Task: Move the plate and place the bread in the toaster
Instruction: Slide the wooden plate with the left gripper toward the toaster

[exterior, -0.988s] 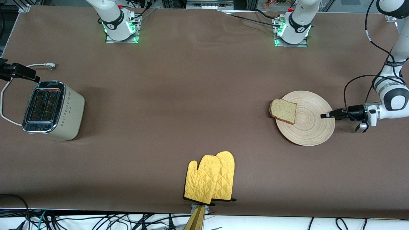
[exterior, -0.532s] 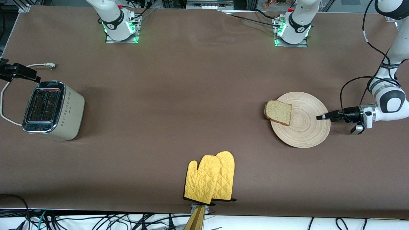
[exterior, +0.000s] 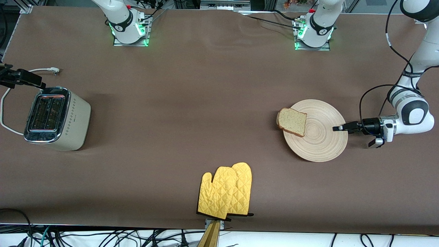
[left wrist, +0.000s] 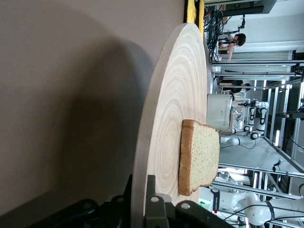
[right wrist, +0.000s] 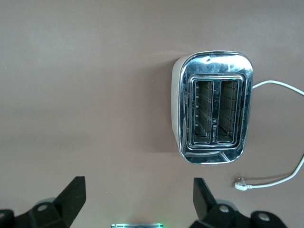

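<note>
The pale wooden plate [exterior: 320, 142] lies toward the left arm's end of the table. The brown bread [exterior: 292, 122] slice rests on its rim on the side toward the toaster. My left gripper [exterior: 339, 128] is shut on the plate's rim at the side away from the bread. In the left wrist view the fingers [left wrist: 151, 186] pinch the plate [left wrist: 175, 95], with the bread [left wrist: 199, 156] farther along it. The cream toaster [exterior: 56, 118] stands at the right arm's end with both slots empty. My right gripper [exterior: 21, 77] hangs open and empty near the toaster [right wrist: 213, 114].
A pair of yellow oven mitts [exterior: 226, 190] lies near the table's front edge, midway along. The toaster's white cord [exterior: 7, 113] loops beside it, its plug [exterior: 55, 70] on the table.
My left gripper has moved the plate, with the bread on it, toward the right arm's end of the table. The right gripper has barely moved.
</note>
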